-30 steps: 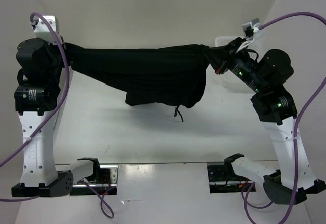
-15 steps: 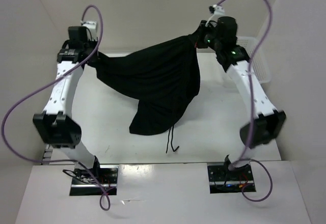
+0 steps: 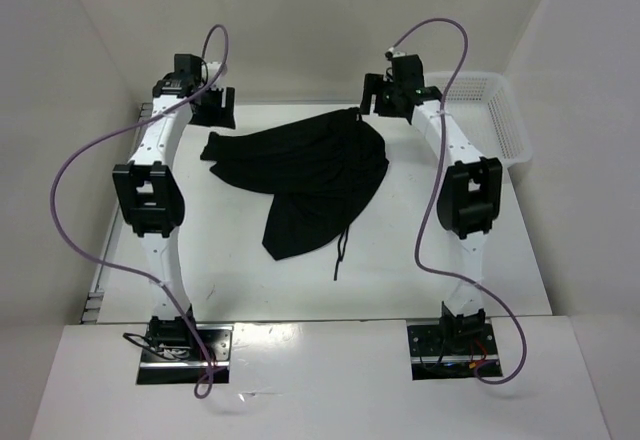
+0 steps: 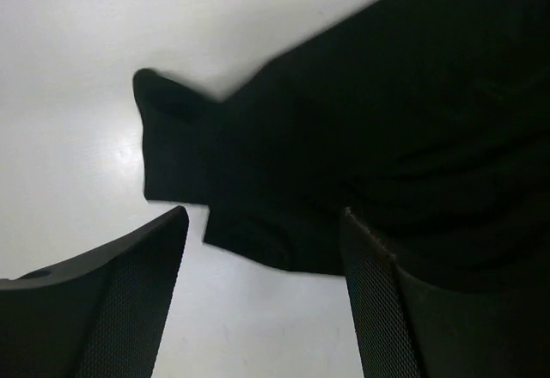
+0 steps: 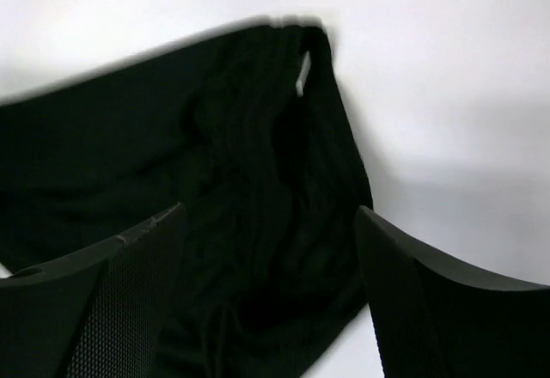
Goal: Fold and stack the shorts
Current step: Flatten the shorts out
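The black shorts (image 3: 300, 165) lie loosely spread on the white table, one leg reaching toward the near side. Their thin drawstring (image 3: 342, 250) trails off the near hem. My left gripper (image 3: 214, 110) hovers open just past the shorts' far-left corner. In the left wrist view that corner of the shorts (image 4: 258, 163) lies on the table beyond the left gripper (image 4: 262, 215), with nothing between the fingers. My right gripper (image 3: 373, 96) hangs open over the far-right corner. The right wrist view shows the right gripper (image 5: 268, 213) spread above the bunched shorts (image 5: 215, 172), not touching them.
A white mesh basket (image 3: 497, 110) stands at the far right of the table, beside the right arm. White walls close in the table at the back and both sides. Purple cables (image 3: 80, 160) loop from both arms.
Both grippers have opened and let go of the shorts, which dropped from being stretched in the air onto the table. Both arms have come down toward the table.
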`<action>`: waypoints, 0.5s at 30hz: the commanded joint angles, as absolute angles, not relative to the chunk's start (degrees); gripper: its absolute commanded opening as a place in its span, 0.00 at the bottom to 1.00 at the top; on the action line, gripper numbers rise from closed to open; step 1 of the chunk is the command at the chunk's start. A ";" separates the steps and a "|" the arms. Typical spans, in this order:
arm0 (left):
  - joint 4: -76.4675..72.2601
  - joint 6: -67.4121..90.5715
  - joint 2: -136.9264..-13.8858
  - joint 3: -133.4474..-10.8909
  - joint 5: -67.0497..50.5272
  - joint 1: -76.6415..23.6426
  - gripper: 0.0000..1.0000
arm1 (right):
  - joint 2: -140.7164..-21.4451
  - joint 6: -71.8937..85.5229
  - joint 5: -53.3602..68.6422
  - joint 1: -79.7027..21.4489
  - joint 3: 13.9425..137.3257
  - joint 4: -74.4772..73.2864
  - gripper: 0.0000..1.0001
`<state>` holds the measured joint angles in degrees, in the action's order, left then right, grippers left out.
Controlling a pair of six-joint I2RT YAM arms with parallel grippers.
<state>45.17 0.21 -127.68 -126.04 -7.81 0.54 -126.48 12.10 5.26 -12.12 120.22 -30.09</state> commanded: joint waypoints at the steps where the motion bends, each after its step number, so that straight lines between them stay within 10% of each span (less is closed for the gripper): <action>1: 48.08 0.00 -114.31 -117.82 -14.32 -0.96 0.79 | -112.43 8.09 4.04 -12.83 107.36 -24.98 0.84; 5: 49.29 0.00 -105.47 -90.24 -14.50 -10.86 0.79 | -106.00 3.70 1.14 -13.36 92.93 -19.87 0.84; 15: 43.43 0.00 -108.02 -74.27 -17.75 -21.08 0.81 | -113.82 2.12 9.83 -13.36 95.72 -20.67 0.84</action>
<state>47.07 0.21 -108.49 -74.04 -15.55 -20.88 -112.79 4.25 5.82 -12.88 95.33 -23.03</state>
